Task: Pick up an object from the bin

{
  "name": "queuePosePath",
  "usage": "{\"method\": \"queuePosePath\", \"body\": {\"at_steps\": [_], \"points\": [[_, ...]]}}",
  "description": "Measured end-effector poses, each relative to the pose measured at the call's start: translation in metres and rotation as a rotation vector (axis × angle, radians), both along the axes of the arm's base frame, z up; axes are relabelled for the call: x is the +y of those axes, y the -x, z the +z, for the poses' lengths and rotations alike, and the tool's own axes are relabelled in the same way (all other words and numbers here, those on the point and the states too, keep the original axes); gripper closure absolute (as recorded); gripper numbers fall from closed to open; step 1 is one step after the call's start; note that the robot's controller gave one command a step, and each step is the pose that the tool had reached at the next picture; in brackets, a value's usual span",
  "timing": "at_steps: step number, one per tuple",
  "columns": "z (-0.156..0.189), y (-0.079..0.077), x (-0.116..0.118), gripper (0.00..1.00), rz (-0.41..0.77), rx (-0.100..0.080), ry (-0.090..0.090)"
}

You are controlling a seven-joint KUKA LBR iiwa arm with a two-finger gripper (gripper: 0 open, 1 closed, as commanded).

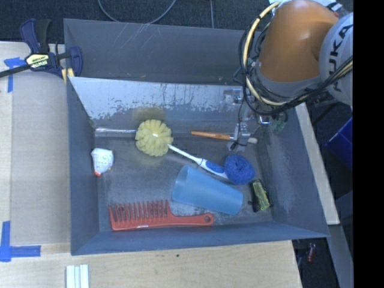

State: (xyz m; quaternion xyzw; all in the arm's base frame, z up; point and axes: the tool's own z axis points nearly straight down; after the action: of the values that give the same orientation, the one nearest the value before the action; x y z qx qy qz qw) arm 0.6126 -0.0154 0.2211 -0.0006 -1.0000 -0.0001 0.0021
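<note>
Grey metal bin (pixel 79 191). Found a small white-and-red piece (pixel 102 161) far left of the claw (pixel 242 138), then a yellow brush head (pixel 154 138) well left, a red comb (pixel 159 216) below-left and a blue cup (pixel 207 191) just below. Saw an orange stick (pixel 211 135) lying flat, right end reaching the claw. Could not tell the claw's state. Noted a blue ball (pixel 240 168) just beneath. Hung pointing down from an orange-capped wrist (pixel 294 38) above-right.

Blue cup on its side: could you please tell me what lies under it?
A pale scrap pokes out under the blue cup beside the red comb. The brush handle meets its upper edge; whatever else lies beneath is covered.
</note>
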Motion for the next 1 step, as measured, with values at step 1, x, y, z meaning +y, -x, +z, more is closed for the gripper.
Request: {"method": "queuePosePath", "body": {"at_steps": [1], "points": [[0.0049, -0.0016, -0.0001, 0.0, 0.0, -0.009, 0.0]]}}
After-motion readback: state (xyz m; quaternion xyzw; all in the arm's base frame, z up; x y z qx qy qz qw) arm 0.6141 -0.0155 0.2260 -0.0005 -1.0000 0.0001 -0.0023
